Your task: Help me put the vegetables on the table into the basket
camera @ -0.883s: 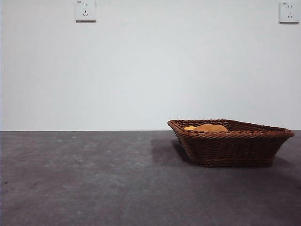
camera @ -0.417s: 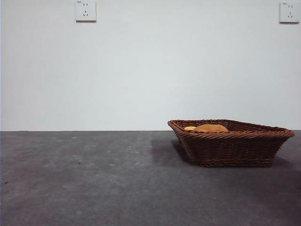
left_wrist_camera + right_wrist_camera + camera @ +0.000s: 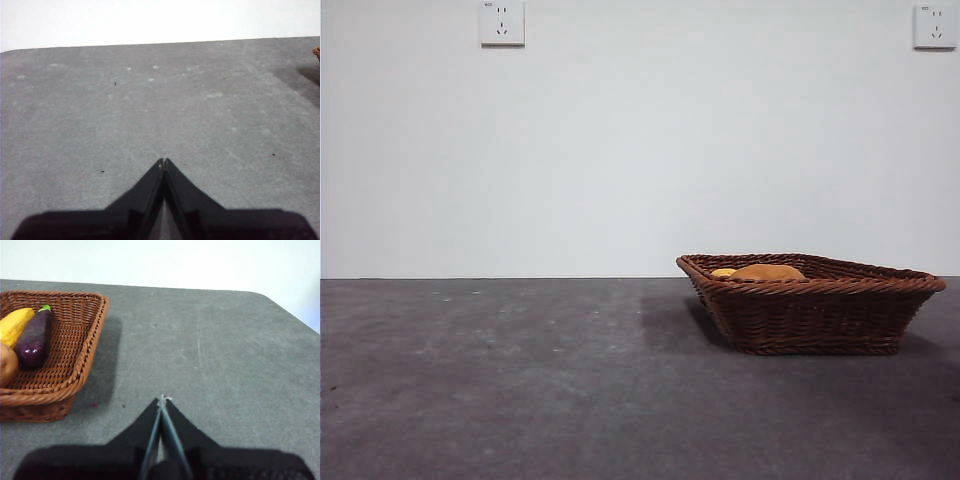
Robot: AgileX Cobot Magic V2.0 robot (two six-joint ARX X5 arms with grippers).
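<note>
The brown wicker basket (image 3: 810, 302) stands on the dark grey table (image 3: 520, 380) at the right. The brown-orange potato (image 3: 767, 272) and the small yellow-orange vegetable (image 3: 723, 271) show just above its rim. In the right wrist view the basket (image 3: 75, 360) holds the dark purple eggplant (image 3: 34, 339), the yellow-orange vegetable (image 3: 14, 325) and the potato (image 3: 7, 365) at the picture's edge. My right gripper (image 3: 162, 399) is shut and empty over bare table beside the basket. My left gripper (image 3: 163, 161) is shut and empty over bare table, away from the basket. Neither arm shows in the front view.
A white wall stands behind the table with two sockets (image 3: 501, 22) high up. The table's far edge and rounded corner (image 3: 265, 294) show in the right wrist view. A corner of the basket (image 3: 317, 51) shows at the edge of the left wrist view.
</note>
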